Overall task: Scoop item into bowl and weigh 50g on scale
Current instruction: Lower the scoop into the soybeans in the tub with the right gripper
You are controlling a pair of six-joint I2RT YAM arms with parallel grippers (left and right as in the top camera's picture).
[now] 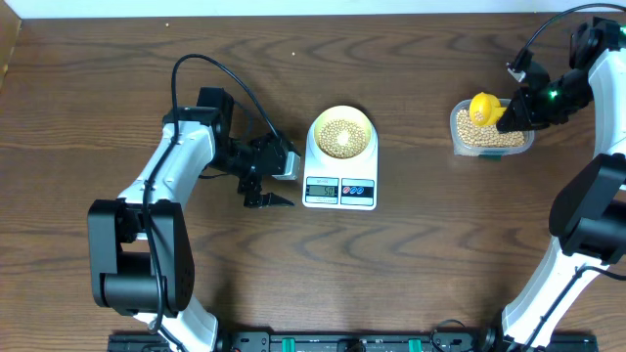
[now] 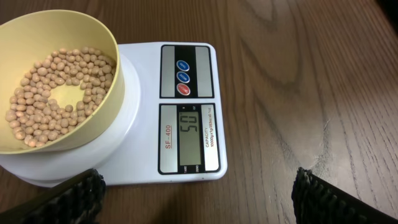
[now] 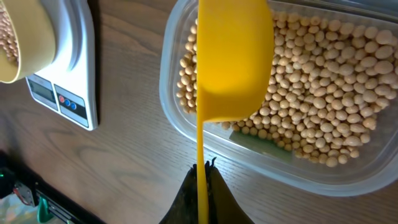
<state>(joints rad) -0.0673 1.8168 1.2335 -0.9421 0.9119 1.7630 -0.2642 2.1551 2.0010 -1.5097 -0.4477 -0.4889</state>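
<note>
The pale-yellow bowl (image 1: 341, 133) holds tan beans (image 2: 59, 93) and stands on the white scale (image 1: 339, 186); the display (image 2: 189, 129) reads 50. My left gripper (image 1: 267, 199) is open and empty, just left of the scale's front; its fingertips (image 2: 199, 199) frame the scale's near edge. My right gripper (image 1: 513, 115) is shut on the handle of a yellow scoop (image 3: 233, 59), holding its cup over the clear tub (image 1: 492, 135) of beans (image 3: 323, 106).
The scale's edge and bowl also show at the left of the right wrist view (image 3: 62, 74). Brown wooden table (image 1: 411, 264) all around. A black rail runs along the front edge (image 1: 342, 342).
</note>
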